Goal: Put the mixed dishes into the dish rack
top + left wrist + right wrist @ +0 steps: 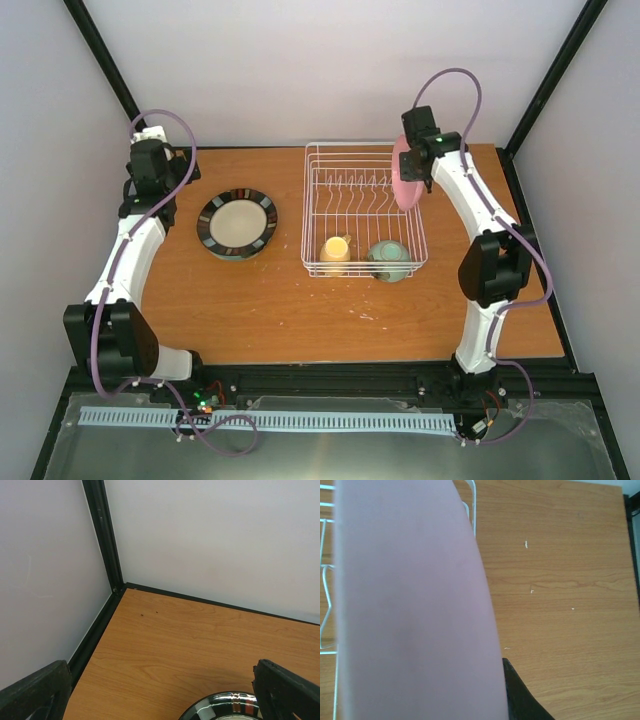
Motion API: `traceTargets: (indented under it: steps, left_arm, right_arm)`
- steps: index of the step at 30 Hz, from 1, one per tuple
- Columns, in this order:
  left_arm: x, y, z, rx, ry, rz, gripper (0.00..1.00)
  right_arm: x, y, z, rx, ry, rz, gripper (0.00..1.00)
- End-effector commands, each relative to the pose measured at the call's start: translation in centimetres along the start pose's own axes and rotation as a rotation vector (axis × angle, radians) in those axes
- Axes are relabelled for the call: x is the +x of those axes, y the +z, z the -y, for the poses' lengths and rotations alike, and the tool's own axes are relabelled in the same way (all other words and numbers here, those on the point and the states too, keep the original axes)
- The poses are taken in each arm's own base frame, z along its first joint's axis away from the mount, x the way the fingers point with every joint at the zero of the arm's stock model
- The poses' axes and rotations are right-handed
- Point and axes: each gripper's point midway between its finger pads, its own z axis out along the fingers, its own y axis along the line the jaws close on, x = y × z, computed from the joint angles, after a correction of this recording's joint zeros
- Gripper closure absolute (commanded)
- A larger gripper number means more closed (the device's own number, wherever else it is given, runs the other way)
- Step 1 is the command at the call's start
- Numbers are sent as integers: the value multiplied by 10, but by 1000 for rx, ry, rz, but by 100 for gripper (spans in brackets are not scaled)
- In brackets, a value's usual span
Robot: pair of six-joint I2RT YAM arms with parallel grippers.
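Gently now — your right gripper (418, 165) pinches the pink plate (405, 190) on edge over the rack (305, 210), far right; keep it vertical, lower between prongs. Left gripper (160, 697) idles, fingers spread.

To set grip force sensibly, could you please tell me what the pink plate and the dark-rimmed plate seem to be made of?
The pink plate: probably plastic or melamine, matte, with no glare on its face. The dark-rimmed plate: likely glazed ceramic, glossy; bright reflections streak its rim.
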Motion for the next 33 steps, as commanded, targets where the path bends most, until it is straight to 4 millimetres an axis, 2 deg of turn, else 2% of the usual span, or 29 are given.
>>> traceTargets:
  steps: [1,8,12,17,20,28,33]
  left_arm:
    - [-17,-3,-6,-33,41,32,0]
    - [-14,0,-9,-53,70,21,0]
    - [-10,3,-8,-49,87,13,0]
    - [-6,8,-7,-47,112,2,0]
    - [-8,10,-5,-37,114,5,0]
    - [-11,12,-5,-44,134,11,0]
    - [-9,13,-5,-42,130,7,0]
  right_arm:
    - [-15,-9,-26,14,-45,41,97]
    - [-11,1,-59,51,-108,5,97]
    - [-8,2,-52,79,-47,-7,97]
    - [-7,-6,-28,128,48,19,97]
    - [-5,-6,-22,128,77,19,97]
    - [8,13,-29,130,75,-40,97]
    - [6,28,-34,144,52,-64,97]
